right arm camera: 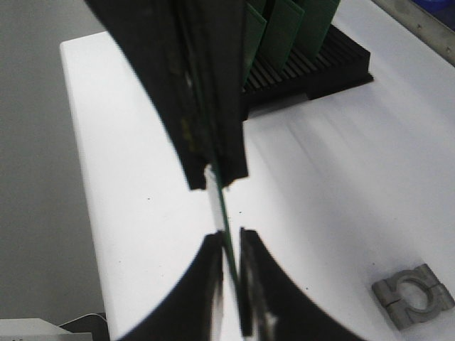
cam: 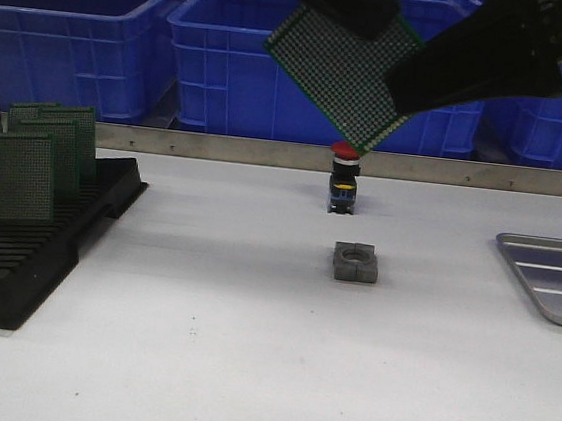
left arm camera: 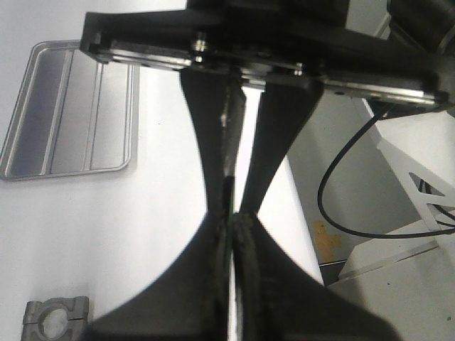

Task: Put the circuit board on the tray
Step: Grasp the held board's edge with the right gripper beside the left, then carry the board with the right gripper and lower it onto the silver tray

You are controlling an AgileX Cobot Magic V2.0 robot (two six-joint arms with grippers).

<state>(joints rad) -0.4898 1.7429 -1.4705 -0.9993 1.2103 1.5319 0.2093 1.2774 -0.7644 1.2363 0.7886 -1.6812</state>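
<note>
While the left gripper (cam: 368,8) clamps and the right gripper (cam: 399,87) closes on a green circuit board (cam: 344,68) high above the table's middle, the empty metal tray (cam: 555,280) waits at its right edge.

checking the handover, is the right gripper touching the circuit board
Not gripping it yet: the right wrist view shows the right gripper with both fingers still closing around the circuit board's edge.

One circuit board (cam: 348,72) aloft. About five boards (cam: 40,160) upright in one black rack (cam: 45,256). One tray (cam: 555,280). One grey clamp block (cam: 356,263). One red-capped button (cam: 342,180). Three blue bins (cam: 78,38) visible.
</note>
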